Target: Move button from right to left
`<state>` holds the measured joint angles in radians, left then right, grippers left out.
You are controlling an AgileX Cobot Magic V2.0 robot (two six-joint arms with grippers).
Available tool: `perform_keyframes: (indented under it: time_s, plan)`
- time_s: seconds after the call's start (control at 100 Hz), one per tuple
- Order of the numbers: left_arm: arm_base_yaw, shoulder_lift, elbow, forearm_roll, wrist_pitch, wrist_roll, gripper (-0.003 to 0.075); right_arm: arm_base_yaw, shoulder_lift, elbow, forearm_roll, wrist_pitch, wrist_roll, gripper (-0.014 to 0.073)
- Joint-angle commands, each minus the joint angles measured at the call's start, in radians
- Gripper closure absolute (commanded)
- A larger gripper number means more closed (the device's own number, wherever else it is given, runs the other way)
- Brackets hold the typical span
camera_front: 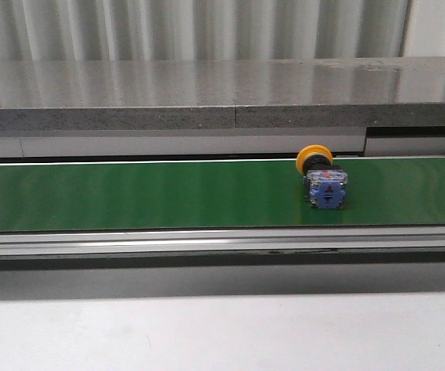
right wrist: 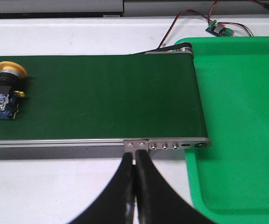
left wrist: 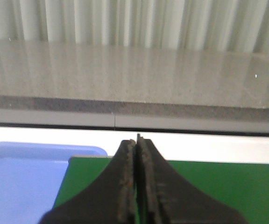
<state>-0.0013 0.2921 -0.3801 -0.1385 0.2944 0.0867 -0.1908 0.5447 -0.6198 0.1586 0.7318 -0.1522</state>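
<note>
Button (camera_front: pixel 321 178) on its side, yellow cap toward the far wall, rests alone on the green conveyor belt (camera_front: pixel 130 193), right of the belt's middle in the front view and at about three o'clock from its centre.

At the far left, a blue tray (left wrist: pixel 13 182) sits just past the belt's left end, seen only from the left wrist camera. The left gripper (left wrist: pixel 137 177) hangs above that end with its fingers pressed together and nothing between them. Along the middle of the belt nothing else lies. To the right, the button shows again from the right wrist camera, blue-grey body and black collar plain, at roughly ten o'clock from the right gripper (right wrist: pixel 135 186). That gripper also has its fingers closed tight, empty, poised over the belt's near rail by the right-hand roller. Beyond the roller lies a green tray (right wrist: pixel 237 116), with a small circuit board (right wrist: pixel 221 29) and its wires behind it.

By the look of things the transfer is not finished: the button has left the right tray but sits well apart from the blue one, with most of the belt left to cross.
</note>
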Motion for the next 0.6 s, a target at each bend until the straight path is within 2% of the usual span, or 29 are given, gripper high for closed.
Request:
perform_keyframes:
  time_s: [0.0,0.26,0.59]
  plan:
    - [-0.008,0.124,-0.127,-0.011,0.052,-0.004,0.0740,0.004,0.000,-0.028,0.008,-0.063,-0.008,0.0661]
    - [-0.008,0.386,-0.319,-0.011,0.219,-0.004,0.0740,0.004,0.000,-0.028,0.008,-0.063,-0.008,0.0661]
    - [-0.008,0.502,-0.339,-0.011,0.313,-0.004,0.0740,0.004,0.000,-0.028,0.008,-0.063,-0.008,0.0661]
